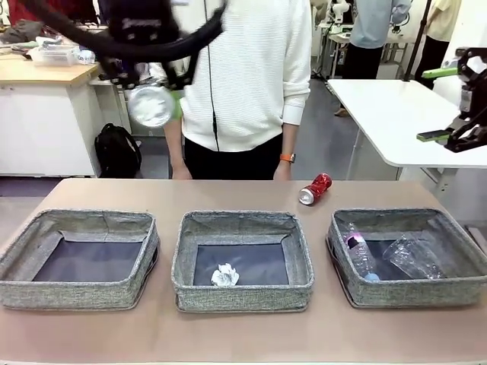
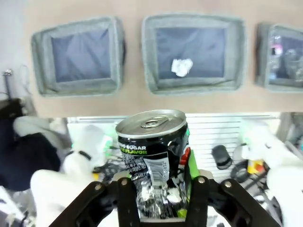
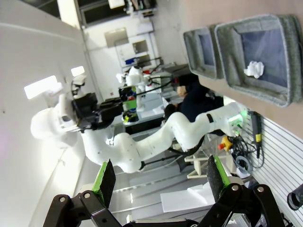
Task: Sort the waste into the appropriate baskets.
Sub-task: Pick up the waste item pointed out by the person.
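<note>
Near edge of table (image 1: 243, 334): three baskets in a row.
- left basket (image 1: 76, 293): nothing in it
- middle basket (image 1: 243, 295): paper ball (image 1: 224, 275)
- right basket (image 1: 411, 293): bottle (image 1: 359, 255) and cup (image 1: 415, 258), lying side by side

Just past the baskets, the red can (image 1: 315, 188) lies on its side on the table, near the person's hand (image 1: 283, 171).

Left gripper (image 2: 161, 184) is raised high over the left half of the table. Its fingers (image 2: 127, 201) are clamped on the black-and-silver can (image 2: 154, 151), low on the side wall, with the lid in view of the wrist camera. The lower wall looks crumpled.

Right gripper (image 1: 434, 105) is off to the right edge, fingers spread wide, nothing between them.

Handling, my read:
- Both cans are thin aluminium: light, slick, and they crush easily, so use only modest squeeze.
- The held can probably goes to the left basket, since paper and plastic have the others.
- The red can will roll. Pinch it across the barrel at mid-length, not at the ends.
</note>
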Robot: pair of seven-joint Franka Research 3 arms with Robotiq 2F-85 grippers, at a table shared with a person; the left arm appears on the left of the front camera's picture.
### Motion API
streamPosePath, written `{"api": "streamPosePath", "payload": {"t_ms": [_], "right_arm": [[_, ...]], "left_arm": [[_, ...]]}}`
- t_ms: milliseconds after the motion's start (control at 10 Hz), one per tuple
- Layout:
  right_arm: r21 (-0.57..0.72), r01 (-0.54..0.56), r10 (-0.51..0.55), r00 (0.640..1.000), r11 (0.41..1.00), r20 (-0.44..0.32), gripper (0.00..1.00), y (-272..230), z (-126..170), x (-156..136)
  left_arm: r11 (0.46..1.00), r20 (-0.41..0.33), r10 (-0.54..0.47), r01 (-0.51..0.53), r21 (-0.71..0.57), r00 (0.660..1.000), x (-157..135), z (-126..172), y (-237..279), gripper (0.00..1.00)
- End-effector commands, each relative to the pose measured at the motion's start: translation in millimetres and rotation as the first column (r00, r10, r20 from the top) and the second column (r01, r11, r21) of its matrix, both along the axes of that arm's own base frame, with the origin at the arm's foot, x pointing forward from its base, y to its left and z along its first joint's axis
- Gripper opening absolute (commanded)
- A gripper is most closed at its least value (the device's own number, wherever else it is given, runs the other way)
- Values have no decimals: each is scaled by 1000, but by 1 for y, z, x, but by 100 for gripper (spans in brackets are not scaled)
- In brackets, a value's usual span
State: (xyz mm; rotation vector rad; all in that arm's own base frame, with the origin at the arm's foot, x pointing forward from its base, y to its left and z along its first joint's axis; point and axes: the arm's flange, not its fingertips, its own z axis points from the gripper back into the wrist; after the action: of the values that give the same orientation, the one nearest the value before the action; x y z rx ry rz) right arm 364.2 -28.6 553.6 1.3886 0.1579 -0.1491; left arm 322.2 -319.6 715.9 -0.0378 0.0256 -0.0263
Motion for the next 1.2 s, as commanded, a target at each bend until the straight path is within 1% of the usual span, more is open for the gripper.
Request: {"api": "streamPosePath", "payload": {"t_ms": [0, 100, 200, 300, 500, 600, 700, 800, 900, 1100], "right_arm": [[2, -12, 12, 1000, 1000, 16, 100, -2, 1, 0], [2, -12, 12, 1000, 1000, 16, 100, -2, 1, 0], [2, -12, 12, 1000, 1000, 16, 100, -2, 1, 0], [2, -12, 12, 1000, 1000, 16, 100, -2, 1, 0], [2, -12, 12, 1000, 1000, 16, 100, -2, 1, 0], [2, -12, 12, 1000, 1000, 16, 100, -2, 1, 0], [2, -12, 12, 1000, 1000, 16, 100, -2, 1, 0], [2, -12, 12, 1000, 1000, 16, 100, -2, 1, 0], [2, -12, 12, 1000, 1000, 16, 100, -2, 1, 0], [2, -12, 12, 1000, 1000, 16, 100, -2, 1, 0]], "left_arm": [[1000, 15, 22, -22, 13, 1000, 11, 25, -37, 43], [1000, 34, -22, 21, 12, 999, 7, 32, -57, 43], [1000, 56, -17, 15, 26, 998, 8, 39, -75, 43], [999, 64, -45, 44, 24, 997, 10, 48, -89, 43], [996, 84, -88, 87, 16, 993, 14, 64, -103, 43], [996, 91, -91, 90, 6, 992, 17, 69, -105, 43], [994, 81, -111, 112, -12, 991, 19, 70, -105, 43], [991, 83, -136, 136, 0, 987, 24, 64, -102, 43], [994, 87, -102, 104, -15, 991, 10, 50, -98, 43], [994, 87, -102, 104, -15, 991, 10, 50, -98, 43]]}}
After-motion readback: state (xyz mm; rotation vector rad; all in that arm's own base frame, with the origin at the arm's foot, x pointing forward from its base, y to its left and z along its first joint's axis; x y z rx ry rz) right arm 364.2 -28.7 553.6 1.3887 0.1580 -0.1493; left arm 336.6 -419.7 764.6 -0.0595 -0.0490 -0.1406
